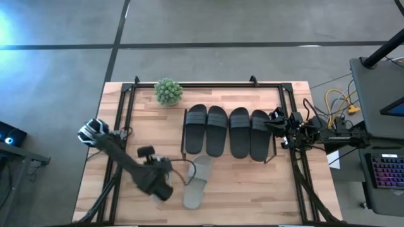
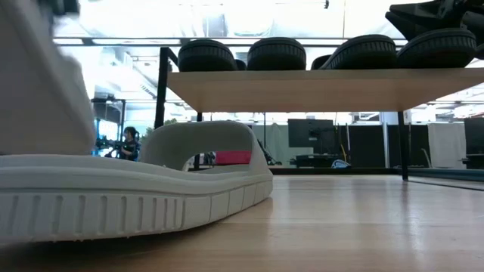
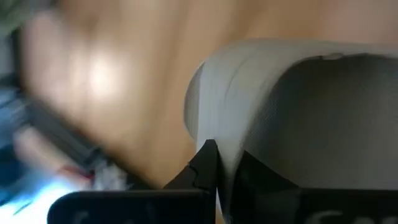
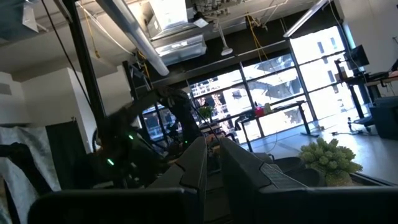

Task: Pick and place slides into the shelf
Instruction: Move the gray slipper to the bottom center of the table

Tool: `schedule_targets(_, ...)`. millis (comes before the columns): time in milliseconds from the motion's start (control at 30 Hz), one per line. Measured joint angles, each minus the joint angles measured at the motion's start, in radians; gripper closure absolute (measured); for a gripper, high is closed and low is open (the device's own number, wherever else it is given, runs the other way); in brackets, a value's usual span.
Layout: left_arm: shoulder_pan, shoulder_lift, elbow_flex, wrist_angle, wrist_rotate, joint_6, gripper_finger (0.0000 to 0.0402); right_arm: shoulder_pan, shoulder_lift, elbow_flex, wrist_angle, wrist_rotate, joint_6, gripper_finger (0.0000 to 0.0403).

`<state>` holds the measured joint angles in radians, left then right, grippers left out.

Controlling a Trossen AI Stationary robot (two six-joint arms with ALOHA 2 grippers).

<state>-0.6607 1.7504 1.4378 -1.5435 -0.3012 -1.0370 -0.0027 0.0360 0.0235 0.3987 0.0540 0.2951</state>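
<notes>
Four black slides (image 1: 228,131) lie side by side on the shelf's pale top board (image 2: 302,89). One pale grey slide (image 1: 197,181) lies sole down on the table in front of the shelf, and fills the low view's left (image 2: 136,196). My left gripper (image 1: 163,188) is shut on a second pale grey slide (image 3: 261,106), a pale blur in the low view (image 2: 34,83). My right gripper (image 1: 276,125) is shut at the shelf's right end, just over the rightmost black slide (image 2: 442,47). Whether it touches that slide I cannot tell. My left gripper pinches a thin edge of the second pale grey slide (image 3: 227,163) between its two fingers (image 3: 205,167). The slide stands up ahead of the fingers, lifted off the table. Which part of the slide that edge belongs to is too close and blurred to tell.
A small green plant (image 1: 168,91) stands at the table's far left, behind the shelf. The big black rail frame (image 1: 126,104) runs round the table's edges. Cables and a desk with a keyboard (image 1: 385,170) lie beyond the right edge. Bare wood shows at the near right.
</notes>
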Motion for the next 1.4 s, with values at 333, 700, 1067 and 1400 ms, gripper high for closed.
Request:
schedule_targets(333, -0.174, -0.011, 0.31, 0.221, -0.015, 0.213, 0.0401, 0.0, 0.0, 0.0, 0.0, 0.0, 0.0, 0.0364)
schedule_targets(700, -0.101, 0.166, 0.359, 0.76, -0.348, 0.691, 0.0402, 0.0, 0.0, 0.0, 0.0, 0.0, 0.0, 0.0364)
schedule_targets(1067, 0.06, 0.449, 0.588, 0.769, -0.465, 0.77, 0.0402, 0.0, 0.0, 0.0, 0.0, 0.0, 0.0, 0.0364)
schedule_targets(1400, 0.08, 0.649, 0.751, 0.694, -0.655, 0.972, 0.0401, 0.0, 0.0, 0.0, 0.0, 0.0, 0.0, 0.0364)
